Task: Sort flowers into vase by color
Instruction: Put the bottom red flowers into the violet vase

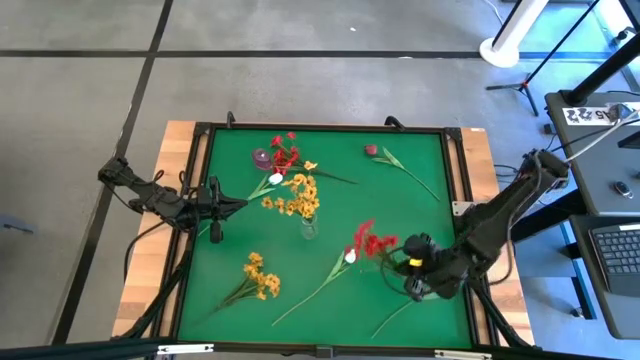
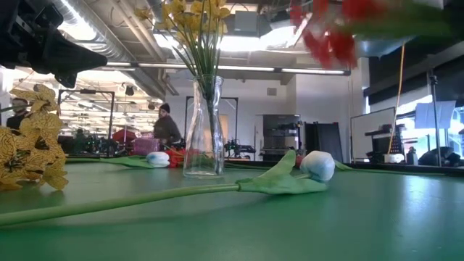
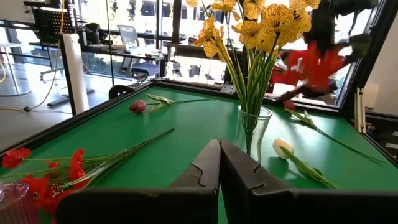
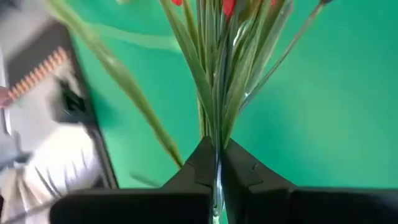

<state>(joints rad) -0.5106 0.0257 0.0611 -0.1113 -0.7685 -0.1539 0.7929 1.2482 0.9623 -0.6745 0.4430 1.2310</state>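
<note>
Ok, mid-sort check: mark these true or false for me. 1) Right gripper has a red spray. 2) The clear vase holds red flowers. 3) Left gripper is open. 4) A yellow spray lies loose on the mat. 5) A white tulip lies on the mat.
1) True: the right gripper is shut on the red spray by its stems.
2) False: the clear vase holds yellow flowers.
3) False: the left gripper is shut, holding nothing.
4) True: a yellow spray lies loose on the mat.
5) True: the white tulip lies flat.
</note>
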